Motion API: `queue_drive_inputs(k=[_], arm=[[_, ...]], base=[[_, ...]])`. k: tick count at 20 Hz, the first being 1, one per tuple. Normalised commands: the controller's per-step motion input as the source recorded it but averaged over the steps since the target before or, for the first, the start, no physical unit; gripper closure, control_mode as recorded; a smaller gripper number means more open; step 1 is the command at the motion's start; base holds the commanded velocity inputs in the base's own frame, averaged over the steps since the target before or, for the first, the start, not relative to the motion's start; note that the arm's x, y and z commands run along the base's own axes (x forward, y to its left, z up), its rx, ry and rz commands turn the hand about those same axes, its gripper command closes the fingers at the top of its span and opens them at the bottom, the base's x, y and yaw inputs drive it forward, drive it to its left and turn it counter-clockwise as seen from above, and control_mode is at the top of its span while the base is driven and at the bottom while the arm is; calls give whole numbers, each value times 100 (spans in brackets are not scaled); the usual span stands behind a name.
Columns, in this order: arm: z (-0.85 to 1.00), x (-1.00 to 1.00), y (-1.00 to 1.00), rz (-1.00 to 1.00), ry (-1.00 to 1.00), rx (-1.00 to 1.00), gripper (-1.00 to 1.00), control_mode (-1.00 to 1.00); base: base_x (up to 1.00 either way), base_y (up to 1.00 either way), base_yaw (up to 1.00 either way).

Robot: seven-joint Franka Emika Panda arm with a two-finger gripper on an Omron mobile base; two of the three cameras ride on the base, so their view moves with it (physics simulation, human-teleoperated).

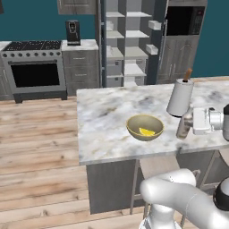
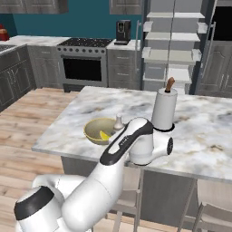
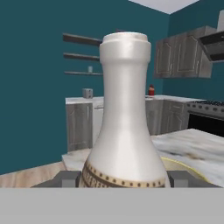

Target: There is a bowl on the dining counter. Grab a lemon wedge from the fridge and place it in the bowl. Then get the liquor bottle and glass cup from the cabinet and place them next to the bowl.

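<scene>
My gripper [image 3: 124, 179] is closed around the lower body of the liquor bottle [image 3: 124, 127], one finger on each side. The bottle [image 1: 183, 126] is held upright above the counter [image 1: 107, 112], just beside the yellow bowl [image 1: 144, 127], on its right in the left base view. A lemon wedge [image 1: 146, 132] lies inside the bowl. Behind the bottle a paper towel roll [image 1: 180, 97] stands on the counter.

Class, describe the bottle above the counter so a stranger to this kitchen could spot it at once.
Find the marble dining counter and the yellow bowl on it. Just to the bowl's right is the liquor bottle, between the gripper's fingers. Unlike the wider paper towel roll behind it, it is slim and narrow-necked.
</scene>
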Motion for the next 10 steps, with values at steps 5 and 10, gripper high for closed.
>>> queue_drive_inputs(k=[5,10], arm=[[-20,25,-1,0,0,0,100,-100],[-20,24,-1,0,0,0,100,-100]], base=[[0,0,0],[0,0,0]])
